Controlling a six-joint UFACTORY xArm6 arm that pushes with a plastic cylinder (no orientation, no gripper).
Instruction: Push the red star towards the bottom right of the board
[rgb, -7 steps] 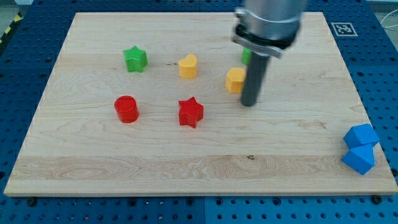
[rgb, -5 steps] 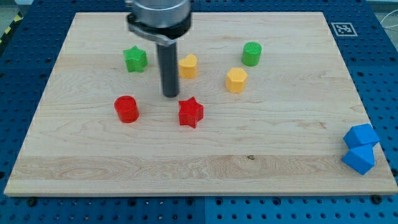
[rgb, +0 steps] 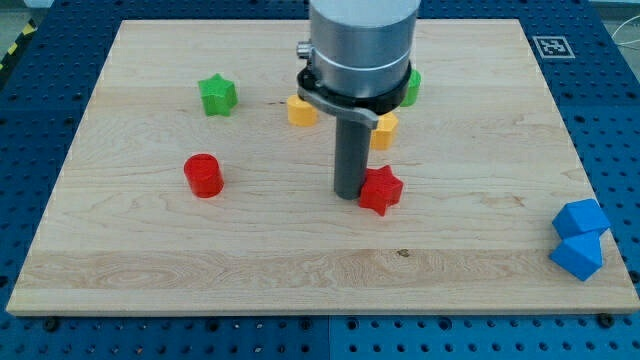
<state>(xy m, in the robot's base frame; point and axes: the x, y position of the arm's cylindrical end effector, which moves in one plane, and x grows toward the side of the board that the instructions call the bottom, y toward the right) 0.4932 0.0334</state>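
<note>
The red star lies near the middle of the wooden board. My tip rests on the board and touches the star's left side. The rod and the arm above it hide part of the yellow blocks behind.
A red cylinder stands at the left. A green star is at the upper left. A yellow block and another yellow block peek out beside the arm, as does a green block. Two blue blocks sit at the board's right edge.
My tip came from upper left of the red star down to its left side. The red star has slid to the right and slightly down.
</note>
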